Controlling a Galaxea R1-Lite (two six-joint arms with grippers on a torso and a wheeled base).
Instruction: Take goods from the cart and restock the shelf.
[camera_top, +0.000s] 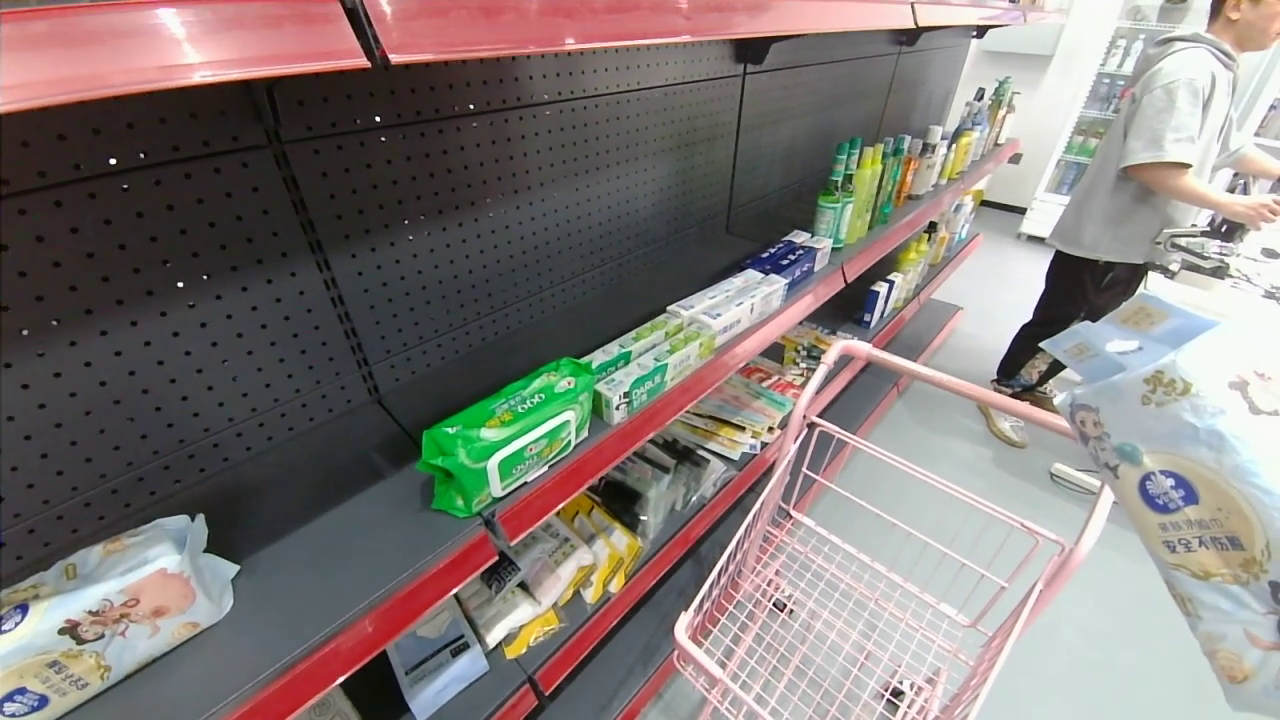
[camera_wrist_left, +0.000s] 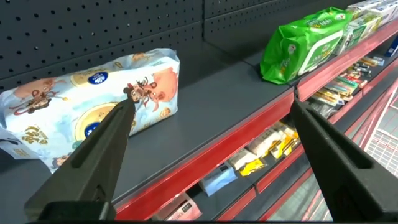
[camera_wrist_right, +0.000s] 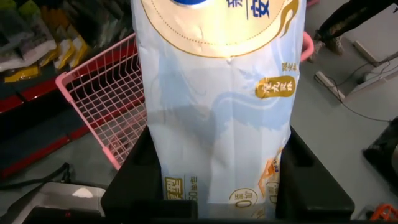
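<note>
On the shelf (camera_top: 330, 560), wipes (camera_top: 505, 435) adjoin toothpaste boxes (camera_top: 650, 365).

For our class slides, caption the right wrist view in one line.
Right gripper shut on a pale blue printed pack, held by the pink cart.

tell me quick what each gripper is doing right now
Left gripper: open, holding nothing.
Right gripper: shut on the pale blue pack.
</note>
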